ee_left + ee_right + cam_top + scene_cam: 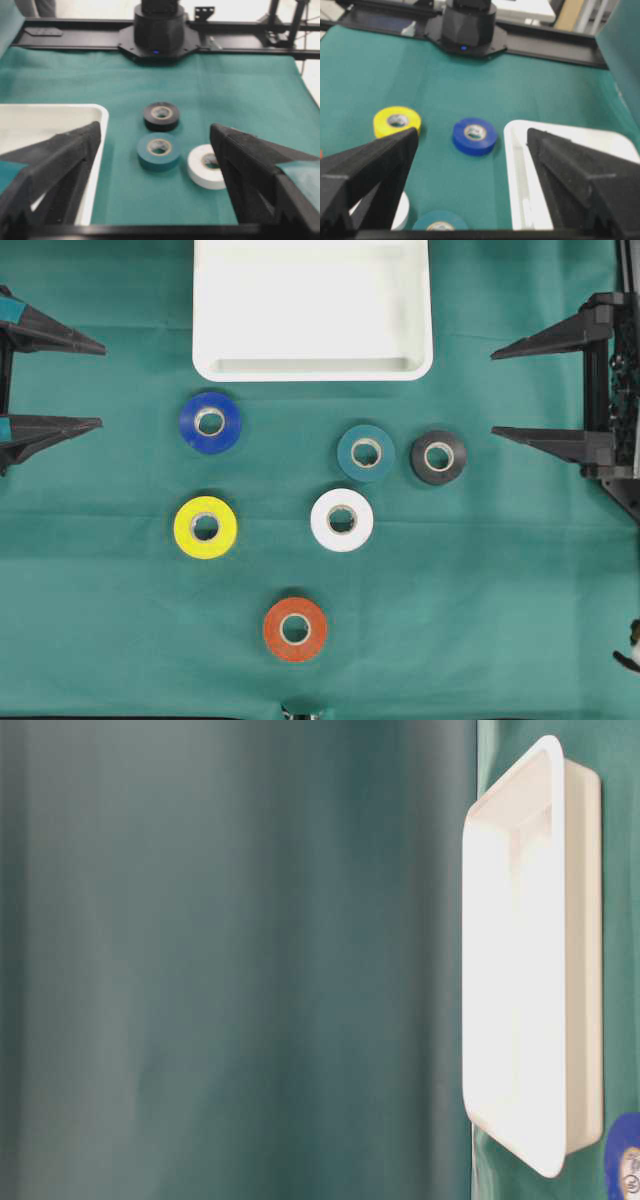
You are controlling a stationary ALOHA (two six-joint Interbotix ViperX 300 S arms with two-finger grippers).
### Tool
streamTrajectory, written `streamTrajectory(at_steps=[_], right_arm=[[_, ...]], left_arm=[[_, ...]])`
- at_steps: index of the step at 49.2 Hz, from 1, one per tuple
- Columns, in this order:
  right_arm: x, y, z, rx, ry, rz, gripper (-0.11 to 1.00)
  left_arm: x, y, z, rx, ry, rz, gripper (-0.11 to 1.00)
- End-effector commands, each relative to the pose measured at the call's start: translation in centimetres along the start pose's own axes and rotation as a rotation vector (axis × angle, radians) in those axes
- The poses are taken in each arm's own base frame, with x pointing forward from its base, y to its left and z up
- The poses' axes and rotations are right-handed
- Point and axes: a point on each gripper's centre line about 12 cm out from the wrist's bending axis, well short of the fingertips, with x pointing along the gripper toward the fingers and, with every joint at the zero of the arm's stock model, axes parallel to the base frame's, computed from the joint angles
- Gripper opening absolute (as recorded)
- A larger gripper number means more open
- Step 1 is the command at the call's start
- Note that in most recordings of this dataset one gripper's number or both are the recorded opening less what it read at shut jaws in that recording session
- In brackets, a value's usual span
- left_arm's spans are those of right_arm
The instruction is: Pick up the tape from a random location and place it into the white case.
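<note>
White case (312, 368) cut off at top edge; both arms mostly out of frame.

Plenty of open green cloth (500, 580) around the rolls. Blue roll (210, 422), yellow roll (205, 527) and orange roll (295, 628) each sat well apart, easy to reach. Teal roll (366, 453), black roll (438, 457) and white roll (342, 519) crowded together. White case (312, 368) sat unblocked.

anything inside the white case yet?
No tape in the white case: the part of its floor that shows in the overhead view is bare. Its far end is cut off by the frame edge, so that strip is unseen. All six rolls lie on the green cloth.
</note>
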Motion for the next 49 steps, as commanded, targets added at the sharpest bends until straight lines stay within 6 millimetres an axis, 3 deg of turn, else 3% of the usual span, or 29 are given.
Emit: streamTrajectory(at_steps=[1,17,49], right_arm=[[0.2,-0.1,1.1,0.002,-0.026,-0.003,0.9],[0.2,-0.1,1.1,0.002,-0.025,-0.003,0.9],[0.2,-0.1,1.0,0.0,-0.021,-0.003,0.9]], left_arm=[[0.2,0.0,1.0,-0.006,-0.028,0.0,0.99],[0.2,-0.8,1.1,-0.006,-0.027,-0.041,0.99],[-0.9,-6.9,1.5,0.001,-0.036,-0.349,0.99]])
